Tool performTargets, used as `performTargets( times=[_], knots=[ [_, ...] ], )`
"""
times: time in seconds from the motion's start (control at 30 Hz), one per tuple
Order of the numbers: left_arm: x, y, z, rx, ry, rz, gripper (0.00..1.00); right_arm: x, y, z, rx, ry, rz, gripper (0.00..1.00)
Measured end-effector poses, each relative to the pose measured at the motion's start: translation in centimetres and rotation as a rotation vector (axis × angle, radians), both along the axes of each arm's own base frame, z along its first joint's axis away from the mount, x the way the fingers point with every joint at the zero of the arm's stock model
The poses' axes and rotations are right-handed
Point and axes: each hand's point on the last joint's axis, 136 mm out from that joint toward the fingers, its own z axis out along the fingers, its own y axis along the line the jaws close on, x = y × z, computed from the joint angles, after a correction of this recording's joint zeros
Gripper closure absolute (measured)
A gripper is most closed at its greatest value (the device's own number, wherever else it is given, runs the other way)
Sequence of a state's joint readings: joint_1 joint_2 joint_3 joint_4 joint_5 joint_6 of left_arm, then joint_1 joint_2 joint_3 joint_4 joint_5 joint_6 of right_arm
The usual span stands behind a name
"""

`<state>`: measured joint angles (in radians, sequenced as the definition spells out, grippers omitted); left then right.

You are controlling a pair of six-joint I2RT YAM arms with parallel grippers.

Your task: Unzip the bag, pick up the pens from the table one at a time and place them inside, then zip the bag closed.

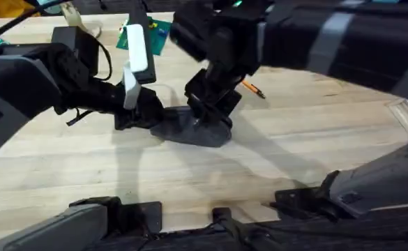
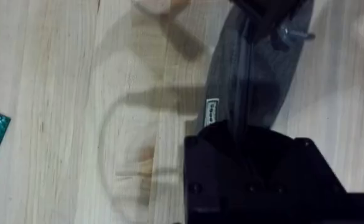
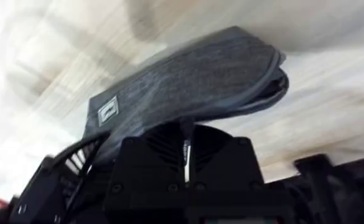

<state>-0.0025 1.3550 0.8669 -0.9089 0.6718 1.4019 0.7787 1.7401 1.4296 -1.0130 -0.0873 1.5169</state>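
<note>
At the middle of the table in the overhead view lay the grey bag, with both arms bent over it. The left gripper reached in from nine o'clock and met the bag's left end; its fingers were clamped on the fabric. The right gripper came down from twelve o'clock onto the top of the bag, near its middle, and its fingers were against the fabric, closed. An orange pen lay on the wood at about two o'clock from the bag, just beyond the right gripper and apart from it. A green card lay far back on the table at eleven o'clock.

In the left wrist view the bag stretched away from the left gripper's black body, a small white label on its side, and the other arm's gripper sat at the bag's far end.

In the right wrist view the bag lay directly in front of the right gripper, touching it, with a sewn label near one end and the zipper edge along the other side.
</note>
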Motion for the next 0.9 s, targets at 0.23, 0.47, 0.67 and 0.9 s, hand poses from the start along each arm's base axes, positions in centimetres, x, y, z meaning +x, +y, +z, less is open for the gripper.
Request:
performTargets(
  times=[0.23,0.47,0.67,0.9],
  knots=[
    [-0.1,-0.2,0.1,-0.013,-0.002,-0.006,0.959,1.4,-1.5,2.3,0.042,-0.097,0.191,0.968],
    [-0.1,-0.6,0.5,-0.042,-0.001,-0.012,0.958,3.0,-2.3,2.9,0.077,-0.152,0.307,0.968],
    [-0.1,-0.5,0.4,-0.041,-0.001,-0.01,0.959,4.1,-1.0,3.6,0.14,-0.234,0.462,0.968],
    [-0.1,-0.5,0.4,-0.037,0.0,-0.01,0.959,3.6,-0.1,3.8,0.164,-0.271,0.601,0.968]
  ],
)
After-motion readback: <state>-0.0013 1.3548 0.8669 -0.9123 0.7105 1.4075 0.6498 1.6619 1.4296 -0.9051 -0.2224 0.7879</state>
